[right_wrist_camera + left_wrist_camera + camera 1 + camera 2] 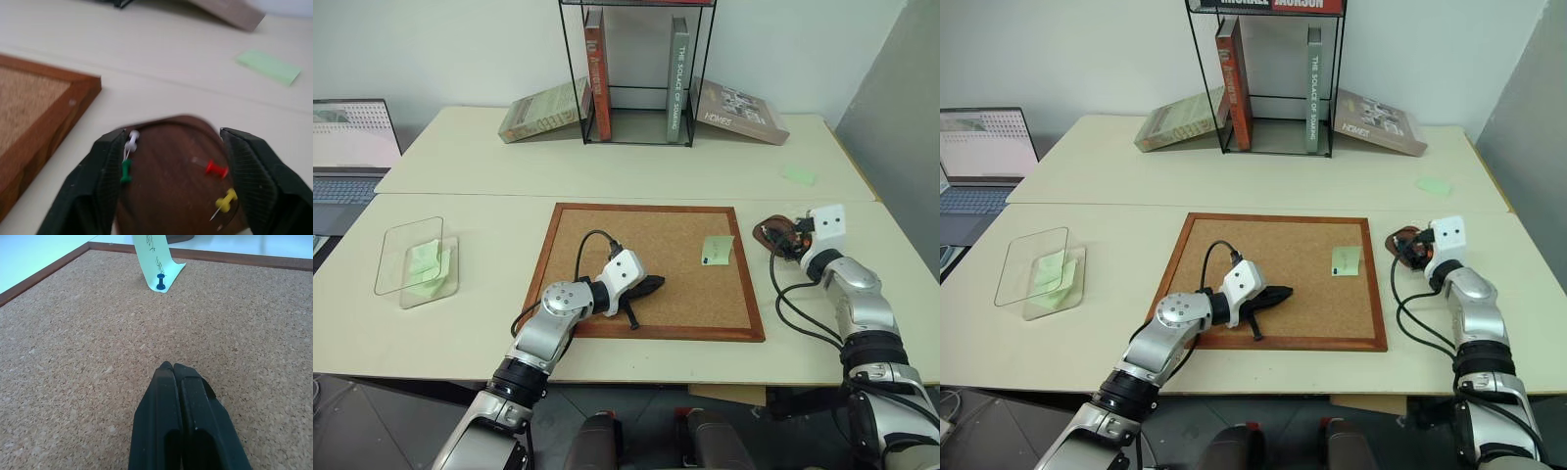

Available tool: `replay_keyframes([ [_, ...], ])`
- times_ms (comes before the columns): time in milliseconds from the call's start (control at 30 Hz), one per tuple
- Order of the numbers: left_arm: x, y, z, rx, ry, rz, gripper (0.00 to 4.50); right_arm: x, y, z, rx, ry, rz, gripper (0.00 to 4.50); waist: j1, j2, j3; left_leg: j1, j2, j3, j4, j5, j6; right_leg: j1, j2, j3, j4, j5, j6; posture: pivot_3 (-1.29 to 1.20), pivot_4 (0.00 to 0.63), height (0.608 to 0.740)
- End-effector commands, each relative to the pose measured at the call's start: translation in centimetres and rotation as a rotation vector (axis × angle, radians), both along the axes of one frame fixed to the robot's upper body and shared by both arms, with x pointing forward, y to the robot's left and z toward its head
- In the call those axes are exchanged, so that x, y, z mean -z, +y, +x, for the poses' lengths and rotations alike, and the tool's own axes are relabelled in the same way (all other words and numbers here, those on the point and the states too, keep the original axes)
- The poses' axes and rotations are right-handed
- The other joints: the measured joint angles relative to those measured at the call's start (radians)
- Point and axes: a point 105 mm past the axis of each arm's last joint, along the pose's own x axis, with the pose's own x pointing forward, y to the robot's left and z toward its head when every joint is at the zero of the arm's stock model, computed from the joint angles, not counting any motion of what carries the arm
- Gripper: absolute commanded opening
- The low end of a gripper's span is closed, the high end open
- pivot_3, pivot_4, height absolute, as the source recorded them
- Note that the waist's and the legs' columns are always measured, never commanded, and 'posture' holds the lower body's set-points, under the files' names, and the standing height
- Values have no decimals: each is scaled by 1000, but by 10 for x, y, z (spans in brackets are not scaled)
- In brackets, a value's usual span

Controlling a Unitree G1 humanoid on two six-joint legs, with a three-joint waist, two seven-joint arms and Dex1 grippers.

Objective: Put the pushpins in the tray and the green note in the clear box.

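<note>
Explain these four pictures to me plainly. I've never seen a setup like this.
This is a two-armed robot at a table. Two pictures look down from cameras on its head; the other two look along each arm's fingers from the wrists.

On the table lies a cork board with a green note fastened by a blue pushpin. To the left sits a clear box holding other green notes; another note lies far right. Books stand at the back, a laptop at the left edge.

The left gripper rests shut over the board, holding nothing. The right gripper is open above a brown tray containing red, yellow, green and white pushpins.
</note>
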Motion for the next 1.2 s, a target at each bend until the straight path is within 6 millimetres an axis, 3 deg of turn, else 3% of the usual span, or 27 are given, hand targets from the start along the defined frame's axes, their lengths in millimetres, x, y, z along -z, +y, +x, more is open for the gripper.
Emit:
replay_keyframes([
  [33,26,7,-6,-11,78,74,0,-33,11,-15,-95,-141,2,3901,1,0,0,0,0,0,0,0,0,0,0,0,0,0,0,0,150,740],
  [267,27,8,-7,-10,80,80,0,4,55,-65,-370,20,-41,3901,3,2,-1,0,0,-1,0,0,0,0,-3,-1,0,0,0,0,150,740],
  [533,25,14,-5,-25,100,59,0,19,102,-97,-609,180,-19,3901,-5,1,-2,1,1,-3,0,0,0,0,-3,-3,0,-1,-1,0,150,740],
  [800,27,16,-6,-23,118,55,0,18,119,-79,-625,183,-14,3901,-9,1,-2,0,0,-2,0,0,0,0,-3,-2,-2,0,0,0,150,740],
  [1200,26,16,-5,-25,129,39,0,29,127,-49,-604,196,-54,3901,-10,1,-2,0,0,-2,0,0,0,0,-2,-2,-2,0,0,0,150,740],
])
